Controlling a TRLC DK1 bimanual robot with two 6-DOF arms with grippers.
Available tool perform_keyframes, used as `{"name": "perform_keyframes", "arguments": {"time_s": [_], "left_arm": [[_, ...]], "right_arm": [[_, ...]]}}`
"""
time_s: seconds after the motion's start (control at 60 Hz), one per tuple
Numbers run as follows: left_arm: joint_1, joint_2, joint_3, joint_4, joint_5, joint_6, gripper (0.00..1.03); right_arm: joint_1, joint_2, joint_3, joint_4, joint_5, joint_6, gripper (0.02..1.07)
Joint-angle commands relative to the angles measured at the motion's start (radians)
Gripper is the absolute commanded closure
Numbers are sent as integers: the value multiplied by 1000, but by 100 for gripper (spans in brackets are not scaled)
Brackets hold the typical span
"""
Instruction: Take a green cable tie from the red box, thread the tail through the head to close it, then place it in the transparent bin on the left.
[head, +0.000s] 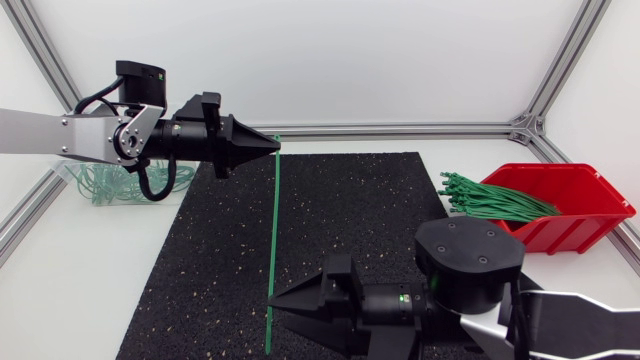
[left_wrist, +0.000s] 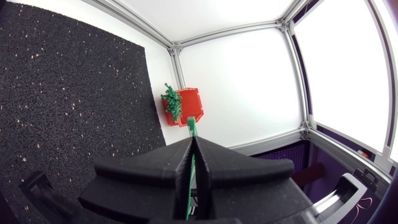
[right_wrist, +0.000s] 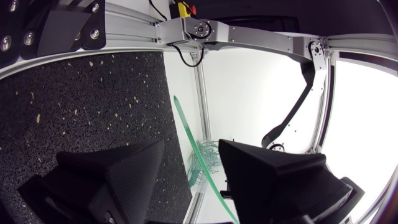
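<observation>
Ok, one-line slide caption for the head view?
Left gripper holds a straight green cable tie by one end over the black mat; the open right gripper straddles its other end.

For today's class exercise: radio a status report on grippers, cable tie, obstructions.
Left gripper shut on green cable tie. Right gripper open, tie between its fingers. Tie straight, not yet threaded. No obstruction seen.
</observation>
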Motion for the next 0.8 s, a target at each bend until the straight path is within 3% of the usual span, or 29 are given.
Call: {"name": "perform_keyframes", "arguments": {"time_s": [0.0,0.467,0.6,0.783], "left_arm": [[-10,23,28,-1,12,11,100],[-43,19,25,-15,7,11,100],[-42,19,25,-15,7,11,100],[-42,15,18,-13,7,14,100]], "right_arm": [[9,13,-16,17,-21,-39,83],[6,50,-3,67,-27,-55,86],[7,41,-14,69,-38,-56,101],[-2,39,-20,69,-53,-52,101]]}}
